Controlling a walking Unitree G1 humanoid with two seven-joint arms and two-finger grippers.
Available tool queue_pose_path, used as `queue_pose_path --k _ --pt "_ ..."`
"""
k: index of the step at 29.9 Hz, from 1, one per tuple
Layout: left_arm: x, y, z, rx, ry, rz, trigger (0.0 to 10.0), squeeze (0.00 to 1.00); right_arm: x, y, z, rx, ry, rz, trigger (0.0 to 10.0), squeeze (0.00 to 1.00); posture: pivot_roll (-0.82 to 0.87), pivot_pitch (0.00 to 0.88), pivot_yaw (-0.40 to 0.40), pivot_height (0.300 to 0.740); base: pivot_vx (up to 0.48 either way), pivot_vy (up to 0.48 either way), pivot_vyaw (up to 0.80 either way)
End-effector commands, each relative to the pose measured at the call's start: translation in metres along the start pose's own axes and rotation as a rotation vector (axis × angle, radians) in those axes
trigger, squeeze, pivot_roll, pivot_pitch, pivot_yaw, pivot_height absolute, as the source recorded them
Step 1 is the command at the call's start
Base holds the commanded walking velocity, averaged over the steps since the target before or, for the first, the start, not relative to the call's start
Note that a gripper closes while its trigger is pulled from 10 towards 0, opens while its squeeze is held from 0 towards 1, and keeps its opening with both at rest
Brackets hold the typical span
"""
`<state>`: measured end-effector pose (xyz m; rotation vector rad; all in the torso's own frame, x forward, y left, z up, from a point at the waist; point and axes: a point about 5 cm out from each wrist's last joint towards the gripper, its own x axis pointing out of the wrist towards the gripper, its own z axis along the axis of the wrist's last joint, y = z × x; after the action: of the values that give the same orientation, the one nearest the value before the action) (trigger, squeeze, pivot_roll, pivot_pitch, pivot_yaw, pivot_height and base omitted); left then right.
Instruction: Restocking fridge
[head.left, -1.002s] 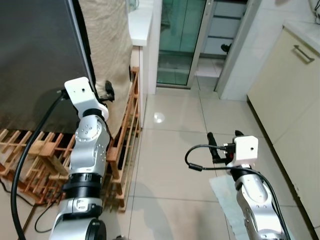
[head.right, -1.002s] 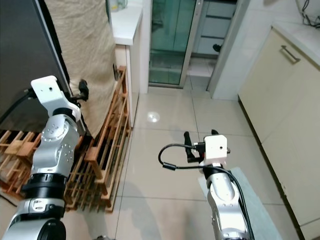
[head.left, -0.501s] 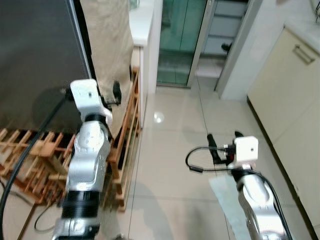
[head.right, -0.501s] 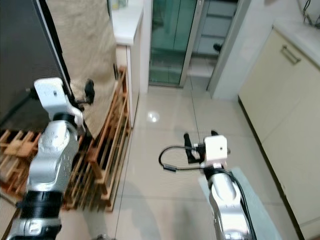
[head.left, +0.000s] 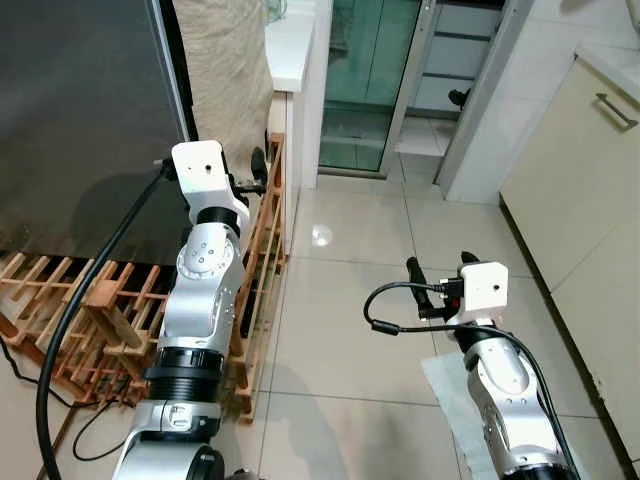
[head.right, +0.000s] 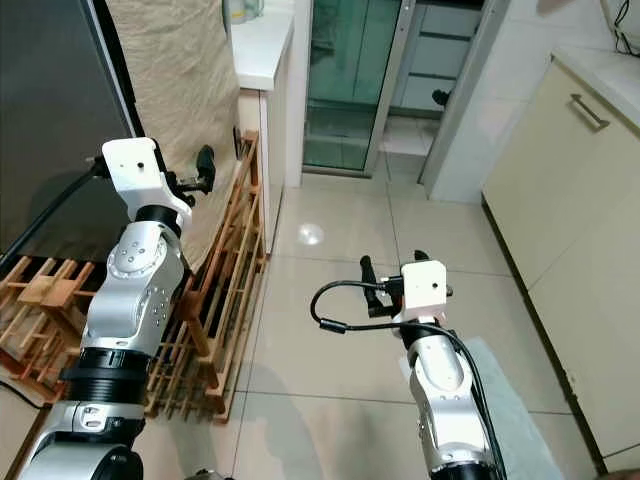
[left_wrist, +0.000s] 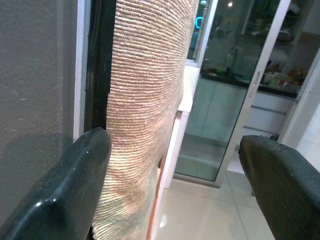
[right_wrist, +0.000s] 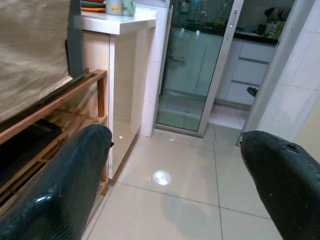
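Both arms: silver, rounded metal segments with black ring joints; each wrist capped by a white boxy camera housing, small dark dot on its face. Left gripper and right gripper each have two long black fingers, glossy and blunt-tipped in the wrist views, one left finger faintly speckled. Thick black cable runs from the left wrist housing toward 7 o'clock; a thinner black cable loops out at 9 o'clock from the right wrist housing.

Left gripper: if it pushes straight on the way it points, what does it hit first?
Probably the beige cloth hanging beside the dark fridge door. The open left gripper points at the cloth's edge; depth is unclear, so it might slip past toward the glass door.
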<state>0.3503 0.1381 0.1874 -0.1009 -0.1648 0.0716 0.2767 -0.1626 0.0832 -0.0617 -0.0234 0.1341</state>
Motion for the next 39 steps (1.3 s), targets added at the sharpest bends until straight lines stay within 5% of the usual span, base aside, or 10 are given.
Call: queue_pose_path --k 1,7,21,26,27,39 --pt "0.006 0.000 0.006 0.014 -0.011 0.027 10.0 0.00 0.002 -0.003 0.000 0.002 -0.001 -0.006 10.0 0.00 -0.05 0.000 -0.017 0.740 0.000 0.000 0.00" --pt "0.013 0.011 0.015 0.002 -0.051 0.083 10.0 0.00 0.011 -0.001 0.004 0.003 -0.021 -0.001 10.0 0.00 -0.05 0.000 -0.008 0.740 0.000 0.000 0.00" --pt "0.019 0.009 0.013 -0.095 -0.018 0.125 10.0 0.00 0.012 -0.014 0.008 -0.019 -0.037 -0.026 10.0 0.00 -0.09 0.000 -0.009 0.740 0.000 0.000 0.00" --pt "0.015 0.018 0.016 -0.061 -0.041 0.120 10.0 0.00 0.009 -0.014 0.008 -0.024 -0.036 -0.018 10.0 0.00 -0.09 0.000 -0.008 0.740 0.000 0.000 0.00" --pt "-0.005 0.030 0.012 0.013 -0.047 0.052 10.0 0.00 0.003 -0.012 0.007 -0.018 -0.038 -0.014 10.0 0.00 -0.07 0.000 -0.020 0.740 0.000 0.000 0.00" --pt "-0.073 0.047 -0.006 0.185 -0.060 -0.191 10.0 0.00 -0.027 -0.007 0.009 -0.031 -0.065 0.027 10.0 0.00 -0.03 0.000 -0.043 0.740 0.000 0.000 0.00"
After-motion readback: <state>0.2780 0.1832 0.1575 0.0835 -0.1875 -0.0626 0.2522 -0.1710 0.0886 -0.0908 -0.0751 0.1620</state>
